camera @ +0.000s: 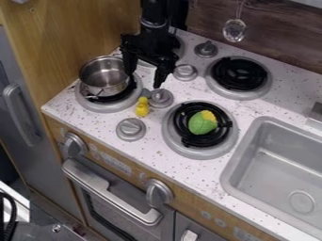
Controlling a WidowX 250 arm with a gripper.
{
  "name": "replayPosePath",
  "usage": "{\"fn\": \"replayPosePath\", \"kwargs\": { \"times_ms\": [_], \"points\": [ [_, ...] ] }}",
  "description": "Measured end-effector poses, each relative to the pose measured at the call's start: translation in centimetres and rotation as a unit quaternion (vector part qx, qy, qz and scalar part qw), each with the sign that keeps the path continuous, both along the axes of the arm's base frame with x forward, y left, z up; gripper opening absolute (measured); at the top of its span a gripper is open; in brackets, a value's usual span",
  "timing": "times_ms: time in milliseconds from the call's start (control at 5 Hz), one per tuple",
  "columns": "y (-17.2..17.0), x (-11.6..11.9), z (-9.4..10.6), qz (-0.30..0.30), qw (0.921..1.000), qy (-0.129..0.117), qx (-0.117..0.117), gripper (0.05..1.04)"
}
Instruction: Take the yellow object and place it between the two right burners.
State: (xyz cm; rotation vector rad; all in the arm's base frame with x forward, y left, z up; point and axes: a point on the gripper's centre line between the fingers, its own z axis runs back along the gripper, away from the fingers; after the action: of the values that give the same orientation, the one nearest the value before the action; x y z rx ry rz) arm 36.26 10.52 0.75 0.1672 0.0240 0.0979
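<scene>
Spread well apart, the fingers of the black gripper (143, 80) hold nothing; it hangs above and beyond the yellow object, probably parted so to straddle something that slim. Near the counter's (154, 147) front edge, the front right burner (200, 153) carries a green toy (202, 123), its round grate cradling it. Toward the counter's left corner, the yellow object (142, 108) sits between a knob (161, 98) and the front left burner (107, 107), whose metal pot (104, 79) crowds one finger, so a straight descent looks wise. Farther back is the back right burner (239, 95); the strip before it is the goal.
</scene>
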Motion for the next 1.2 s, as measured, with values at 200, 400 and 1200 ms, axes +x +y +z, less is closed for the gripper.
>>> {"fn": "replayPosePath", "kwargs": {
  "times_ms": [200, 400, 1200],
  "points": [
    [-0.2, -0.8, -1.8, 0.002, 0.9997, 0.025, -0.007, 0.999],
    [-0.3, -1.5, -3.4, 0.024, 0.9983, 0.044, -0.029, 0.999],
    [1.1, 0.4, -8.2, 0.098, 0.9931, 0.020, -0.061, 0.999]
  ]
}}
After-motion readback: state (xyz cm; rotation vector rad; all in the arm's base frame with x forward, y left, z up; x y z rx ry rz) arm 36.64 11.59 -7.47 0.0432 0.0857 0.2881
